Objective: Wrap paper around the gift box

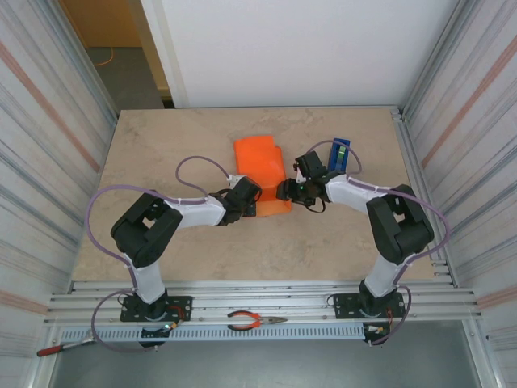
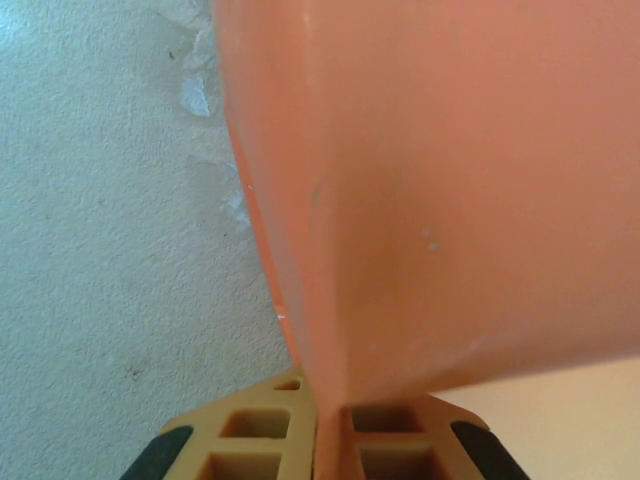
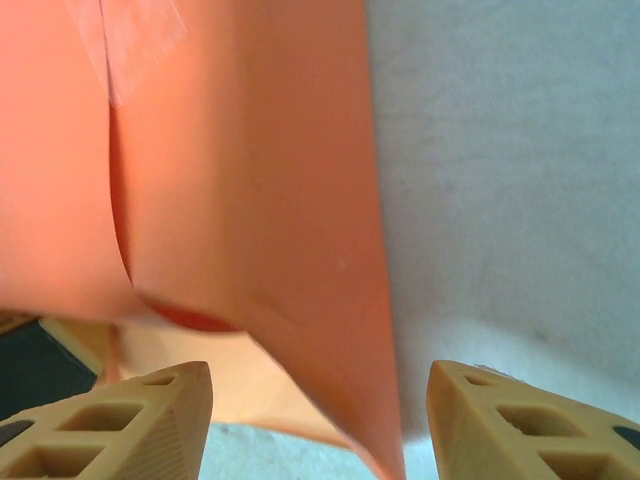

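In the top view the paper [image 1: 260,166] sits mid-frame on the table [image 1: 161,153] as a creased orange bundle. The gift box is fully covered, so none of its own faces can be made out. The left gripper [image 1: 245,200] meets the bundle's lower left edge and the right gripper [image 1: 284,191] its lower right, both partly masking that edge. From the left wrist, the fingers [image 2: 265,398] are pressed together on a thin fold of paper, with their lower parts cut off by the frame bottom. From the right wrist, the fingers [image 3: 185,385] stand spread, with a loose paper flap hanging between them without clear contact. A blue tape dispenser [image 1: 339,153] stands just right of the right gripper.
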